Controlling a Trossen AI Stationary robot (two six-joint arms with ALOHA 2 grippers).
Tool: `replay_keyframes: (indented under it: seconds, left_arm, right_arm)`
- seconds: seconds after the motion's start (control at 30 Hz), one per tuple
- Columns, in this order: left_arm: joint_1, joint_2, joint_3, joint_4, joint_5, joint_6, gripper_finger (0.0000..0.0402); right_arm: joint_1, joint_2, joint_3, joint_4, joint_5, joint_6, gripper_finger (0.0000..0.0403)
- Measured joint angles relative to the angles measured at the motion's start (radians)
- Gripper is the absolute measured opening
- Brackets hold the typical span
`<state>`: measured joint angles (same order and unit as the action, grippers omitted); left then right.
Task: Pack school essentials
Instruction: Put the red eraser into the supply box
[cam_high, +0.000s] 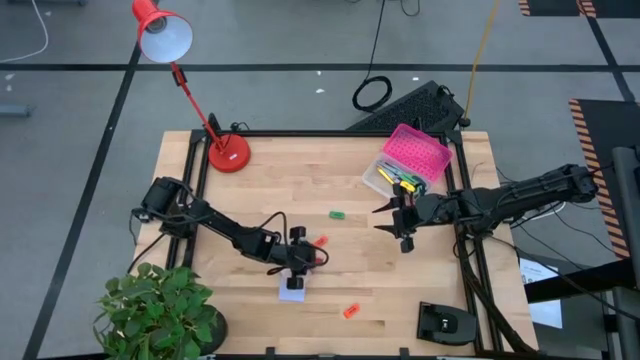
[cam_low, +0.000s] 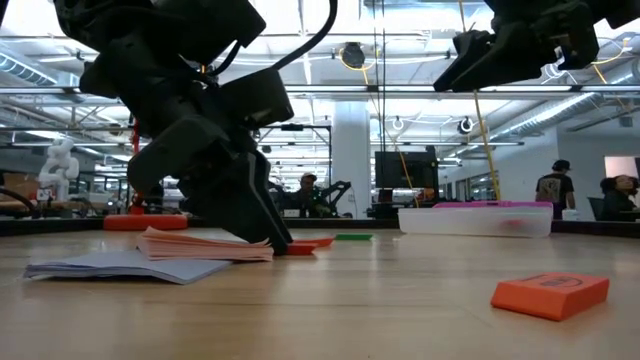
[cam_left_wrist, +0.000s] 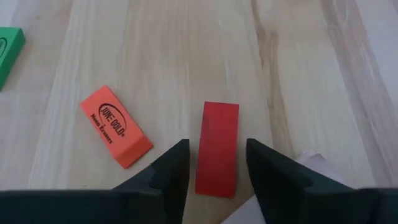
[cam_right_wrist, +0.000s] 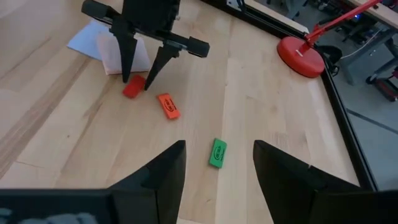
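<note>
While my left claw (cam_left_wrist: 216, 171) straddles the red eraser (cam_left_wrist: 217, 148) mid-table, low and closing, next: pinch. Right claw (cam_right_wrist: 216, 177) waits spread near the box (cam_high: 408, 160).

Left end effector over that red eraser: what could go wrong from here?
The left end effector straddles the flat red rectangular eraser with open fingers; closing could tip it or catch the pink sticky-note pad beside it. The orange rectangular eraser lies close and might get nudged.
</note>
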<state>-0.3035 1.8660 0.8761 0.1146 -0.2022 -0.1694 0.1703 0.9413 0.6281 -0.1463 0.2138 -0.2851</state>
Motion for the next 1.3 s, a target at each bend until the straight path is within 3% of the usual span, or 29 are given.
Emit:
replay_keyframes:
  seconds: [0.37,0.77,1.07,1.3]
  left_arm:
    - [0.001,0.000,-0.001,-0.003,-0.002,0.044,0.0096]
    - [0.007,-0.015,-0.004,0.030,-0.022,0.109,0.0095]
    - [0.047,-0.167,-0.003,0.050,-0.039,0.163,0.0095]
    - [0.082,-0.289,-0.003,0.058,-0.038,0.164,0.0095]
  right_arm:
    - [0.000,0.000,0.000,0.005,0.001,-0.019,0.0180]
    - [0.000,0.000,0.000,0.007,0.002,-0.015,0.0180]
    - [-0.001,0.001,-0.001,0.129,0.001,0.090,0.0180]
    - [0.038,0.031,-0.001,0.208,-0.005,-0.024,0.0180]
